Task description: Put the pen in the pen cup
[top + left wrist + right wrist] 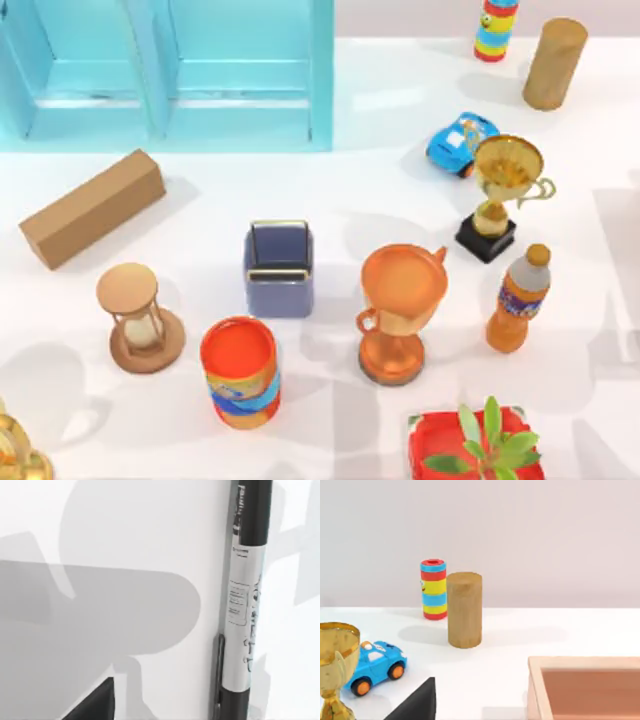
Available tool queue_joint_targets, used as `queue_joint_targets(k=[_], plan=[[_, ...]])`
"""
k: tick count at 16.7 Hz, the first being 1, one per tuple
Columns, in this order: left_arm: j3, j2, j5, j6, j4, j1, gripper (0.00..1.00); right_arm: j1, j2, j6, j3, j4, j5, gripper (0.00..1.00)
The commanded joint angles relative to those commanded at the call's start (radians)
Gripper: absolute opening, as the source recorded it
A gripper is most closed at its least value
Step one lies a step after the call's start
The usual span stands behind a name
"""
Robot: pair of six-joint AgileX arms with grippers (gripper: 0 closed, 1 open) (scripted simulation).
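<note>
The pen [246, 600] is black with a white printed label and a dark clip. It lies flat on the white table, close under the left wrist camera. A dark corner of my left gripper [95, 705] sits beside it, apart from it. The pen cup [278, 268] is a blue-grey square holder with an open top, standing upright near the table's middle. A dark corner of my right gripper [417, 704] shows in its own wrist view.
Around the pen cup stand an hourglass [140, 318], an orange can [240, 372], an orange trophy cup [402, 310], a bottle [518, 298] and a gold trophy [505, 195]. A brown block [92, 207] lies left. A blue cabinet [170, 70] fills the back left.
</note>
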Motion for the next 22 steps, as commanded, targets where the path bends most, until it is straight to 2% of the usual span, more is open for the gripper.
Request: queue_joint_targets(k=[5,11,22], plan=[[-0.011,0.148,-0.021,-0.082,0.210,-0.078,1.00,0.000,0.000,0.000,0.000,0.000,0.000,1.00],[-0.014,0.176,-0.026,-0.099,0.242,-0.094,1.00,0.000,0.000,0.000,0.000,0.000,0.000,1.00],[-0.014,0.176,-0.026,-0.099,0.242,-0.094,0.17,0.000,0.000,0.000,0.000,0.000,0.000,1.00]])
